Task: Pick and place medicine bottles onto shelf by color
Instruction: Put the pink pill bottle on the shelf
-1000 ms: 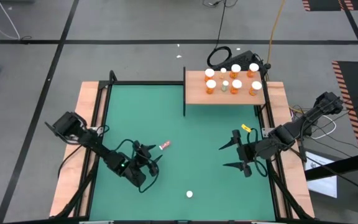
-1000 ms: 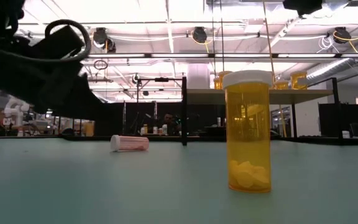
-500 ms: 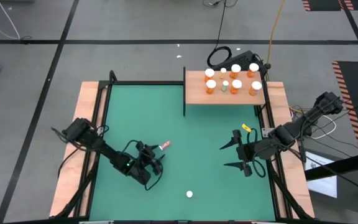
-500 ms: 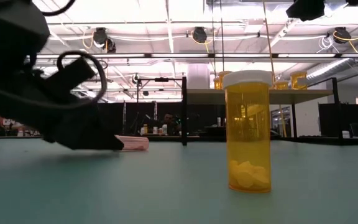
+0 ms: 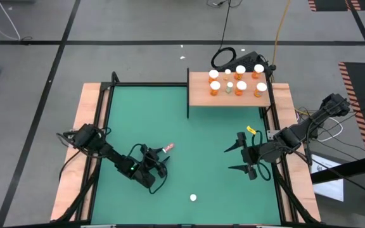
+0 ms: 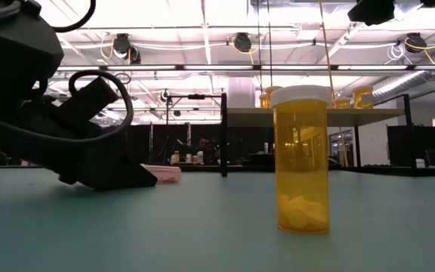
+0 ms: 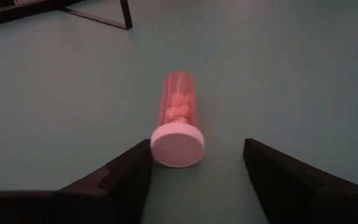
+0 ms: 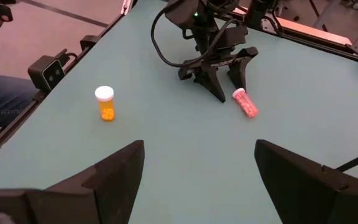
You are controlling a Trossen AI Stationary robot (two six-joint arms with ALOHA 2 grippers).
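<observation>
Here, a pink bottle (image 7: 178, 121) lies on its side on the green tabletop (image 5: 208, 133), its white cap between the parted fingers of the left gripper (image 7: 194, 171), not yet clamped. Light, rigid and roll-prone, it is judged best pinched across its body.

I look for words and numbers, and I cannot find any to read. The pink bottle (image 7: 178, 127) has no label I can see. The orange bottle (image 6: 300, 159) shows none either.
</observation>
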